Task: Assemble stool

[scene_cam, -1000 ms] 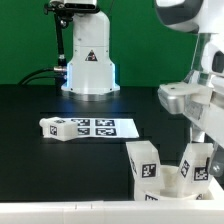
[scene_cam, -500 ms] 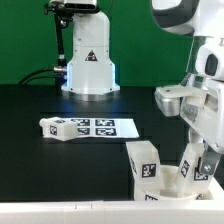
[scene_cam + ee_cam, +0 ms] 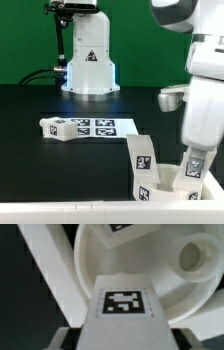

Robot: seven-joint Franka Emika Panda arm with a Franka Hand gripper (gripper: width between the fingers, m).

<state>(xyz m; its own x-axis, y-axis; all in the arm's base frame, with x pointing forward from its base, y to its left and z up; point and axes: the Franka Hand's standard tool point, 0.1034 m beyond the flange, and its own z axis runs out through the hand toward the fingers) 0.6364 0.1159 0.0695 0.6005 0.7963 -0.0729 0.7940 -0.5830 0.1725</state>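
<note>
The end effector [image 3: 122, 338], clamped on a leg [image 3: 124, 303], has kept its height above the seat [image 3: 150, 263].

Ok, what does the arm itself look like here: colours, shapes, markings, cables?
The arm is glossy white with rounded shells, a dark grey band at a joint near the top, and a boxy pale grey wrist block. The white base of another arm in the background carries a black triangle mark, glows blue at the foot and has a black cable beside it. The fingers look grey, blurred.
</note>
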